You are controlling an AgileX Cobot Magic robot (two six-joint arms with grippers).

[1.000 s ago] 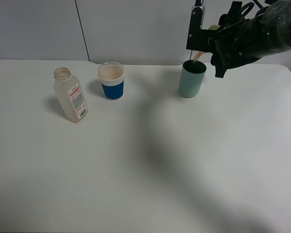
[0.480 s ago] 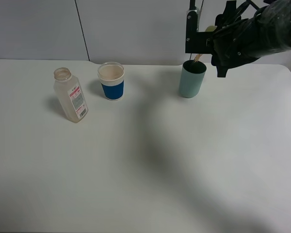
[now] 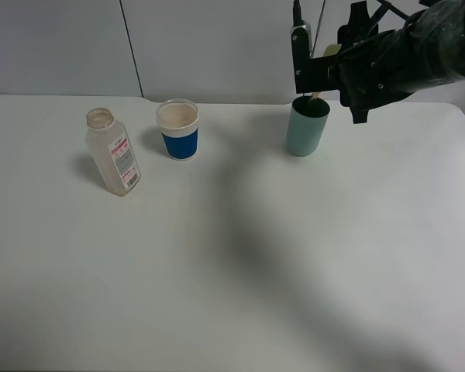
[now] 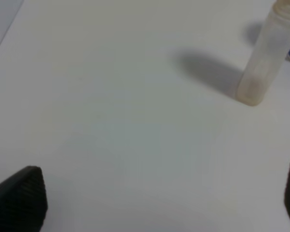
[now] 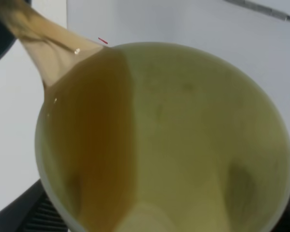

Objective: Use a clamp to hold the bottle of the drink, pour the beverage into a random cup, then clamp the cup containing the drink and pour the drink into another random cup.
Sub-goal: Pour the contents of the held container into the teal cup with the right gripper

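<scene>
We see right gripper (image 3: 335, 66) clamped on tipped pale yellow-green plastic tumbler (image 5: 183, 140), thin brown liquid (image 5: 94, 130) streaming into upright teal plastic tumbler (image 3: 306, 126) (left gripper (image 4: 150, 198) wide open, empty).

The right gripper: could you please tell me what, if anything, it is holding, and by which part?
The right gripper holds the pale yellow-green tumbler tipped over the teal cup; the exact place of the hold is hidden.
</scene>
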